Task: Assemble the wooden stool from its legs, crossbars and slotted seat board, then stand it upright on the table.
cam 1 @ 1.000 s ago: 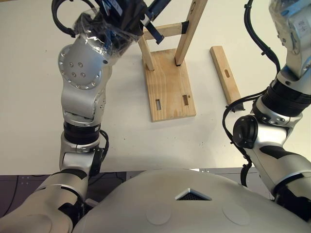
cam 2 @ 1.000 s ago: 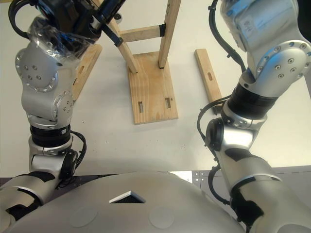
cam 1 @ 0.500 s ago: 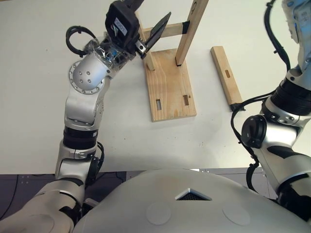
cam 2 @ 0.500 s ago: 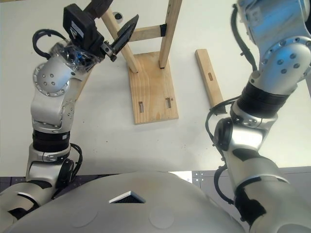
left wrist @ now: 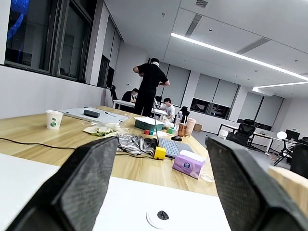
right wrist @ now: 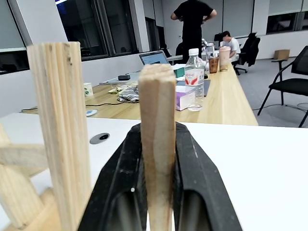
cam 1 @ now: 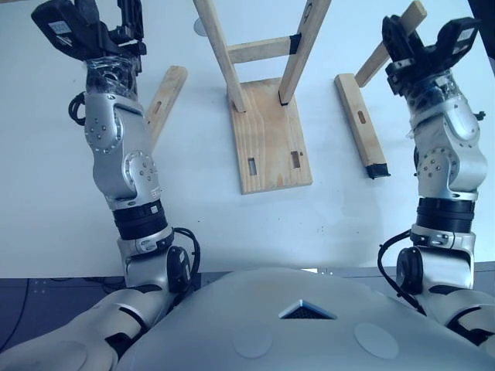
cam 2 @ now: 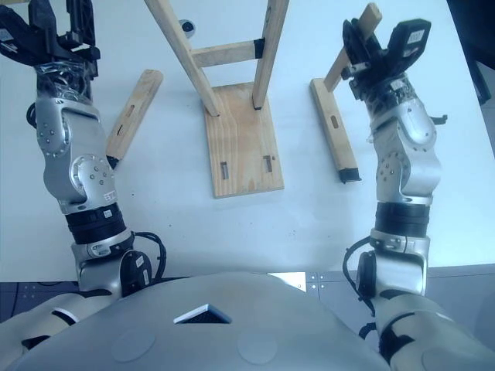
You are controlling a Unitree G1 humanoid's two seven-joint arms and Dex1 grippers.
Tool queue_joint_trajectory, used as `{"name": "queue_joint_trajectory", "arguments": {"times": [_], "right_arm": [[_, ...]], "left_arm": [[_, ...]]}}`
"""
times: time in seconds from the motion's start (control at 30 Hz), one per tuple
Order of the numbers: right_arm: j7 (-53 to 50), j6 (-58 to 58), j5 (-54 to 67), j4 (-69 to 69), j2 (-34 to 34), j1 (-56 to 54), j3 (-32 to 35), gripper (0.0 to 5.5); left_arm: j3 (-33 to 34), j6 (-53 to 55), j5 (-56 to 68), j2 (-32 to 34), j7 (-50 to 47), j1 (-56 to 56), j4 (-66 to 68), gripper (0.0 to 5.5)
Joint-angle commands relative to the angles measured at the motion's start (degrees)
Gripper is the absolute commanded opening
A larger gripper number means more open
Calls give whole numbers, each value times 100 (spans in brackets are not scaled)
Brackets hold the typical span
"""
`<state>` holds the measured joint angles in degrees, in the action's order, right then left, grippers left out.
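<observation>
Eye view: seat board point(cam 1: 271, 147) flat at table centre, two legs point(cam 1: 219, 54) standing in it, crossbar point(cam 1: 259, 49) between. Left gripper point(cam 1: 104, 19) at 10 o'clock, right gripper point(cam 1: 424, 42) at 2 o'clock.
Left wrist: fingers spread apart.
Right wrist: fingers clamped on wooden bar point(right wrist: 156, 106).

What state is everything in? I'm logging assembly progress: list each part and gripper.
Seat board, lying flat, two near slots empty.
Two legs with crossbar, standing joined at the board's far end.
Left slotted piece, lying flat.
Right slotted piece, lying flat.
Wooden piece, clamped.
Right gripper, jaws shut on it.
Left gripper, jaws open, empty.
</observation>
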<state>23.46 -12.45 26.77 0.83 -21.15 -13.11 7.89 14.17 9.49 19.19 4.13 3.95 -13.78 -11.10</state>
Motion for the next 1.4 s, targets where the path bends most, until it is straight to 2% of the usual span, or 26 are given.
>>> {"name": "queue_joint_trajectory", "arguments": {"times": [0.03, 0.77, 1.0, 1.23, 1.4], "right_arm": [[72, 198, -286, 49, 10, 340, -9, 40], [204, 898, -759, 857, 246, 897, -25, 40], [178, 710, -595, 886, 501, 1375, -22, 40], [-66, 1751, -1209, 1455, 731, 2005, -228, 40], [-50, 1815, -1127, 1606, 851, 2525, -295, 40]], "left_arm": [[-10, -114, -25, -59, -41, 111, 78, 331], [-176, -248, -120, -4, 82, 352, 180, 331], [-144, -159, -94, 29, 98, 305, 209, 331], [-142, 131, -3, 266, 284, 61, 325, 331], [-142, 361, 68, 416, 395, -19, 359, 331]]}}
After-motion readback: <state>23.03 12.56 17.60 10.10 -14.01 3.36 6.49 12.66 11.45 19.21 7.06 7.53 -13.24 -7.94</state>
